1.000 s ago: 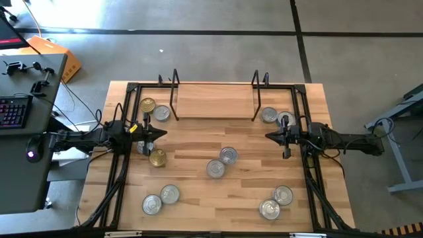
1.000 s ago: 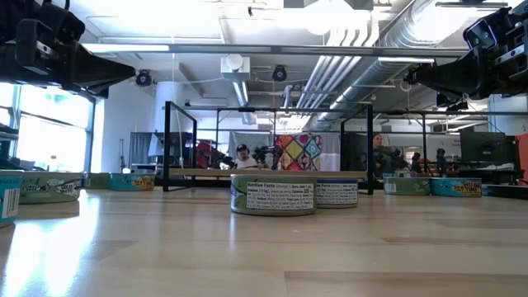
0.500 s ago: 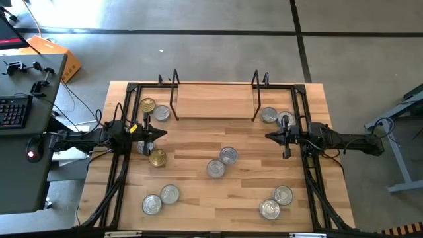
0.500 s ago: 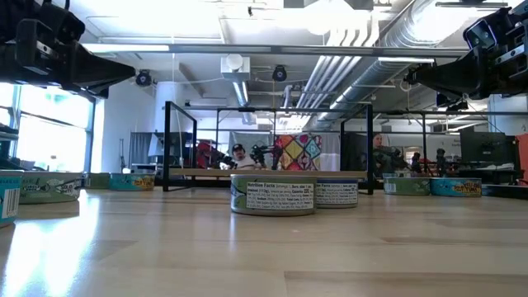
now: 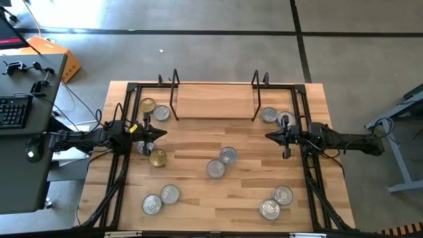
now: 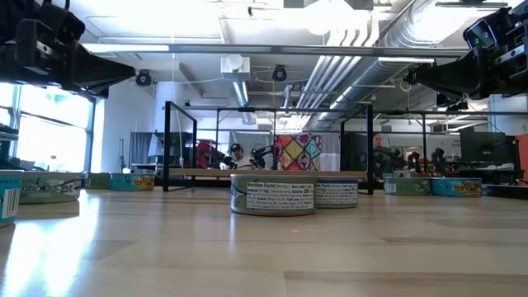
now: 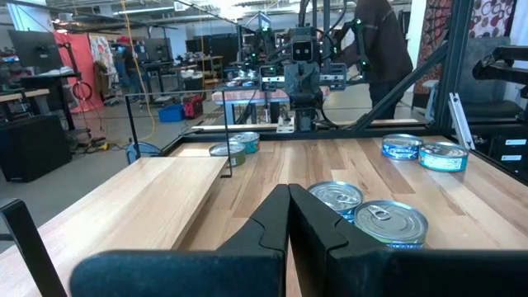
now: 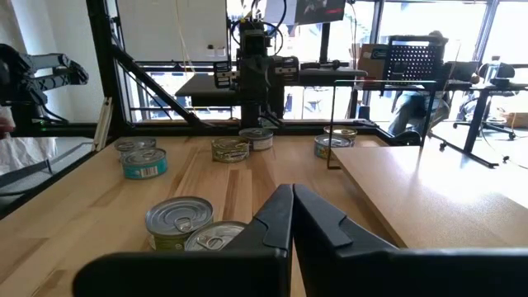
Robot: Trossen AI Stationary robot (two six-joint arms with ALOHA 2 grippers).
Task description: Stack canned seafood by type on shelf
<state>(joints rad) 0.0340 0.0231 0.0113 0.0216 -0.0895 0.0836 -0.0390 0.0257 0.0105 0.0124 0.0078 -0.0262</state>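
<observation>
Nothing on the desk (image 5: pixel 198 142) had moved since the earlier frame; we held both arms motionless above it. Our left claw (image 5: pixel 158 133) and right claw (image 5: pixel 269 135) were clenched on nothing, facing each other across the middle. The canned seafood (image 5: pixel 221 162) lay scattered in pairs around the desk, and the shelf (image 5: pixel 215 102) at the far edge was bare. We judged stacking had not begun.

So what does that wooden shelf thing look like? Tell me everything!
The shelf is a low, flat board of pale wood lying at the table's far edge, midway between the two arms. Thin black wire uprights stand at both ends. Nothing sits on it yet; the nearest tins lie on the table just outside each end.
</observation>
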